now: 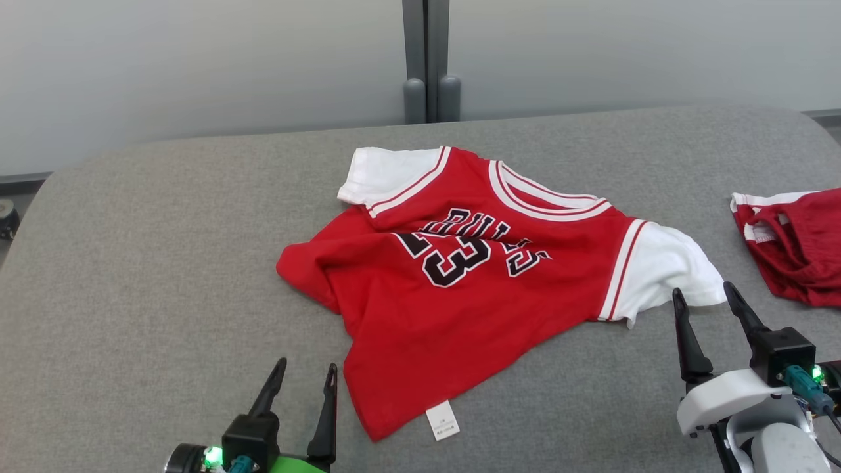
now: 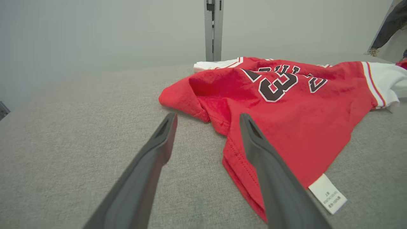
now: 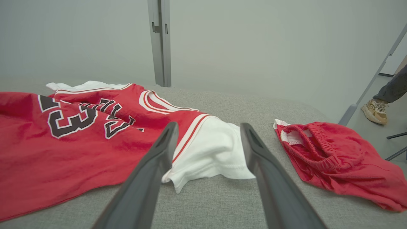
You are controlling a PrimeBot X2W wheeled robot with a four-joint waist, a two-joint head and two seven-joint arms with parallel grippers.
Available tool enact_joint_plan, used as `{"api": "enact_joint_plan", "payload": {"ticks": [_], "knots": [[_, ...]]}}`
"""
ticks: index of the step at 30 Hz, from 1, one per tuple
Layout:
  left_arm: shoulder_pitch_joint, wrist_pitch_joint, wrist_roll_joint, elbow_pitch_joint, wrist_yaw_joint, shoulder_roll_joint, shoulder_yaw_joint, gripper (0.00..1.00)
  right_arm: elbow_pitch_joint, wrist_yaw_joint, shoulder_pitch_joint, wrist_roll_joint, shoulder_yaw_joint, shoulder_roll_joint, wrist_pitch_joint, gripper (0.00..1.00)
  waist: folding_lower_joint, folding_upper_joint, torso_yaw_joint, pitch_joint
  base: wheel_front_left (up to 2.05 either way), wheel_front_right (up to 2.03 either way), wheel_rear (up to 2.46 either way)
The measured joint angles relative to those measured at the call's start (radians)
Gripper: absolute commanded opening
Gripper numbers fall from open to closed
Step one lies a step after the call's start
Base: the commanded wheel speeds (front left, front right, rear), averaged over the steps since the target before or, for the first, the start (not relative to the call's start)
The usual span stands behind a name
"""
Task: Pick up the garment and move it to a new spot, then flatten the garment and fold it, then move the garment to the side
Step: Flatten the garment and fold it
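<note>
- Head view: red jersey (image 1: 460, 295) spread front-up on the middle of the grey pad (image 1: 164, 263), collar on the far side, hem on the near side, print upright.
- Cloth rumpled; left edge folded in, a crease across the chest.
- White label (image 1: 442, 420) at the near hem corner, flat on the pad.
- Left gripper (image 1: 307, 363) at the lower left, spread wide and empty, just beside the near hem.
- Right gripper (image 1: 702, 288) at the lower right, spread wide and empty, tips at the edge of the white sleeve (image 1: 663, 269); contact not determinable.
- Red shorts (image 1: 798, 246) bunched at the right edge of the pad, apart from the jersey.
- Grey post (image 1: 430, 59) behind the pad, against a pale wall.
- Left wrist view: fingers wide apart, nothing between them but pad and the jersey's side edge; one finger in front of the hem, the other over bare pad.
- Right wrist view: fingers wide apart, the white sleeve seen between them; shorts to the right, waistband towards the jersey.
- A person's shoe (image 3: 375, 111) on the floor beyond the pad.
</note>
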Motion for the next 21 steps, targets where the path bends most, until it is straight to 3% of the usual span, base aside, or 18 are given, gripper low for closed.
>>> {"api": "enact_joint_plan", "payload": {"ticks": [6, 21], "knots": [[-0.029, 0.0, -0.104, 0.125, -0.034, -0.001, -0.084, 1.0, -0.002, 0.0, -0.041, -0.003, 0.001, 0.001, 0.0, 1.0, 0.0, 0.0, -0.003, 0.035, 0.0, 0.0, 0.0], [-0.131, -0.002, -0.251, 0.365, -0.06, -0.002, -0.23, 1.0, 0.035, 0.0, -0.1, -0.027, -0.027, -0.006, 0.0, 1.0, 0.0, 0.0, -0.01, 0.089, 0.0, 0.0, 0.0]]}}
